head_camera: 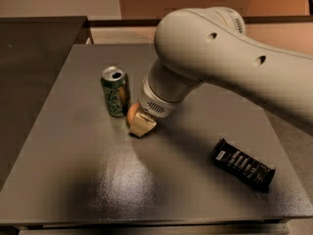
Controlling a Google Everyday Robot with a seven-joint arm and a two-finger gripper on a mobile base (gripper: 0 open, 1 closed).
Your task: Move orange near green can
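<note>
The green can point(115, 92) stands upright on the grey table point(73, 170), left of centre. The orange point(131, 114) sits just right of the can's base and is mostly hidden by my gripper. My gripper point(139, 124) hangs from the big white arm point(220, 58), comes down from the right and is opening at the orange at table height. One beige finger point(144, 126) shows in front of the fruit. The orange is close beside the can; I cannot tell whether they touch.
A flat black snack bar wrapper point(243, 164) lies at the table's front right. A darker counter point(29, 62) borders the table on the left. The white arm covers the table's back right.
</note>
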